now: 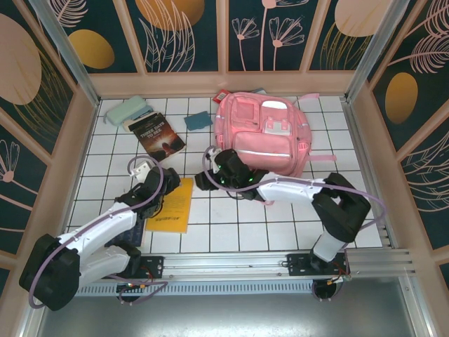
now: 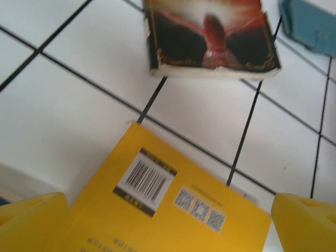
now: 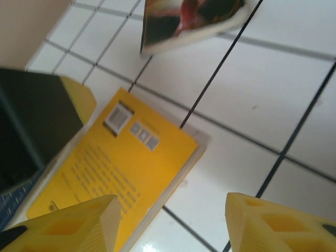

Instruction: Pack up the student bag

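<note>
The pink student bag [image 1: 266, 133] lies at the back right of the tiled table, front pockets facing up. A yellow book [image 1: 172, 205] lies flat, barcode side up, left of centre. My left gripper [image 1: 154, 184] hangs open over the yellow book's [image 2: 168, 210] far left end; its yellow fingers [image 2: 37, 218] stand wide apart, holding nothing. My right gripper [image 1: 205, 180] points left toward the yellow book [image 3: 121, 163] from just in front of the bag. It is open [image 3: 170, 220], over bare tile beside the book's right edge.
A dark paperback [image 1: 159, 135] lies beyond the yellow book, also seen as the dark paperback [image 2: 210, 37]. A pale green case [image 1: 126, 111] and a small blue item [image 1: 198, 120] lie at the back left. Wooden walls [image 1: 81, 140] ring the table.
</note>
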